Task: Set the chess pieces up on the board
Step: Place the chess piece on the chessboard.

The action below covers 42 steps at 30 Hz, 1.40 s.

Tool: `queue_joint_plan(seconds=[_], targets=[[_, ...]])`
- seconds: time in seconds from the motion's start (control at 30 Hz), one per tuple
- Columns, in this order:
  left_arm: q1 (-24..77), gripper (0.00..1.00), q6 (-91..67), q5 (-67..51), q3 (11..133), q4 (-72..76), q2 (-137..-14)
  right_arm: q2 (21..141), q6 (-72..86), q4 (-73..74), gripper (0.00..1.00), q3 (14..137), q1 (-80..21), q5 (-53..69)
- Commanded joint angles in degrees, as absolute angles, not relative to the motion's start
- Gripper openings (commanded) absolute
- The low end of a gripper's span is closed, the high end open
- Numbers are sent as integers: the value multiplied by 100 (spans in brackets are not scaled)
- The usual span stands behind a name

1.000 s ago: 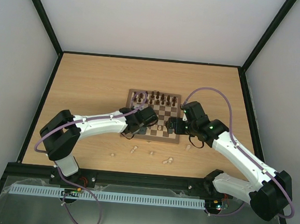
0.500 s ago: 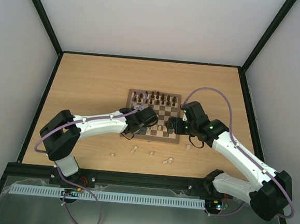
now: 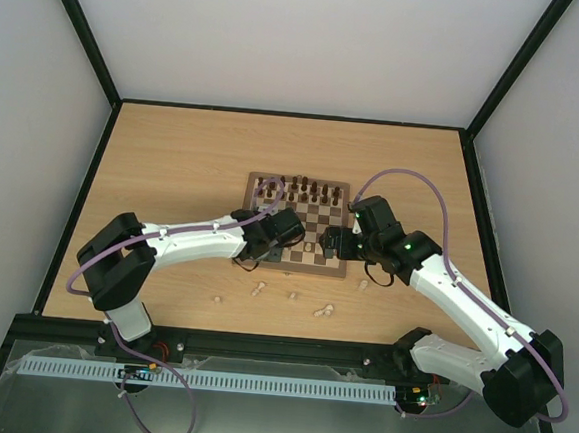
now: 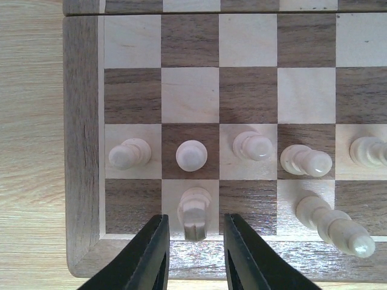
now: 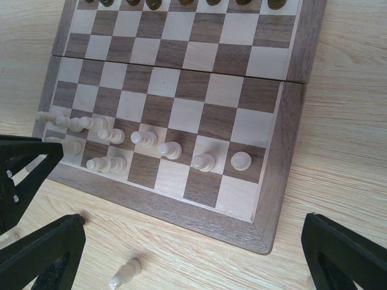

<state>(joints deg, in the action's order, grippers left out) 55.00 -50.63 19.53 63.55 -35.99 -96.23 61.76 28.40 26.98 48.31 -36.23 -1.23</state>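
Note:
The board (image 3: 322,217) lies mid-table, with dark pieces along its far row. In the left wrist view the board's near left corner (image 4: 81,151) fills the frame. A row of cream chess pieces (image 4: 191,155) stands on the second rank. My left gripper (image 4: 195,251) is open, its fingers on either side of one cream piece (image 4: 195,212) on the near row, with gaps on both sides. In the top view it (image 3: 263,255) is over that corner. My right gripper (image 5: 190,257) is wide open and empty above the board's near right corner (image 5: 275,175); it shows in the top view (image 3: 334,243).
Several loose cream pieces (image 3: 258,289) lie on the table in front of the board, one of them (image 5: 124,275) below my right gripper. Another cream piece (image 3: 363,282) lies right of the board. Both arms reach over the near half of the board.

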Motion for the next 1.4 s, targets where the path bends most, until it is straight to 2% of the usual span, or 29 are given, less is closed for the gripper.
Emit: queue_joint_plan(seconds=[0.0, 0.47, 0.9, 1.37], targets=[[5528, 29, -5105, 2020, 6317, -3824, -9539, 6056, 2768, 2768, 99, 4757, -3612, -78], [5528, 32, -5089, 2066, 6304, -3784, -9652, 6056, 2762, 2769, 99, 4755, -3612, -79], [5528, 15, -5098, 2065, 6208, -3744, -9693, 6056, 2760, 2769, 99, 4756, -3612, -45], [5545, 11, -5105, 2009, 6195, -3769, -9632, 6047, 2760, 2764, 99, 4758, -3607, -63]])
